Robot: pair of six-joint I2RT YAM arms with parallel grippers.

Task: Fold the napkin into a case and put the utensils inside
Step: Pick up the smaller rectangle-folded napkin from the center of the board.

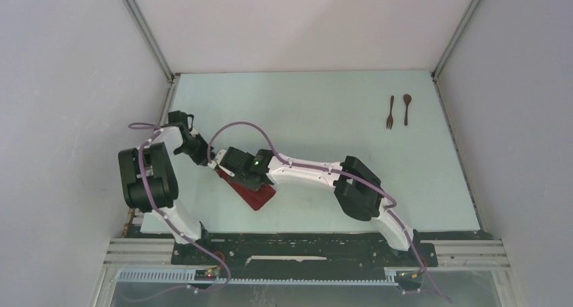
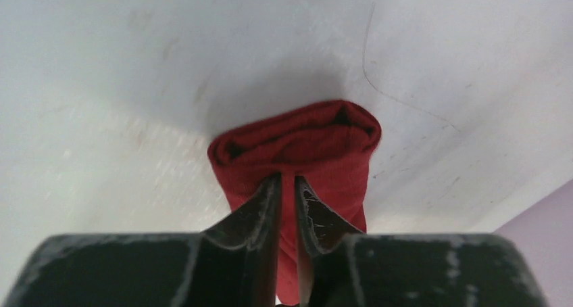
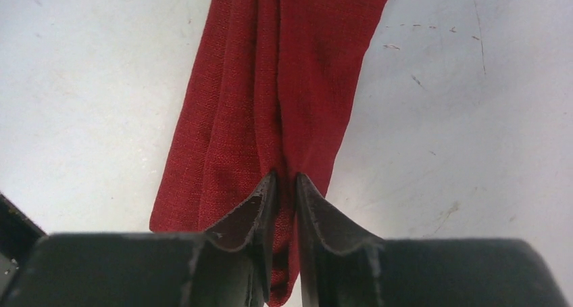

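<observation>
Because my two wrists crowd over its far-left end, the napkin (image 1: 255,195) shows in the top view only as a dark red folded strip lying aslant on the surface (image 1: 324,117). The end I grip is hidden there.

My left claw (image 2: 287,178) stands narrow, with a fold of the napkin between its jaws. Only its camera shows the napkin's end as a loop of layers beyond the fingertips.

My right claw (image 3: 285,176) is likewise narrow, pinching a raised ridge that runs along the napkin. That view's top edge cuts off the napkin's far end.

Only the top view shows the fork (image 1: 390,112) and spoon (image 1: 407,109), side by side, well apart from the napkin to its far right. Their details are too small to make out.
</observation>
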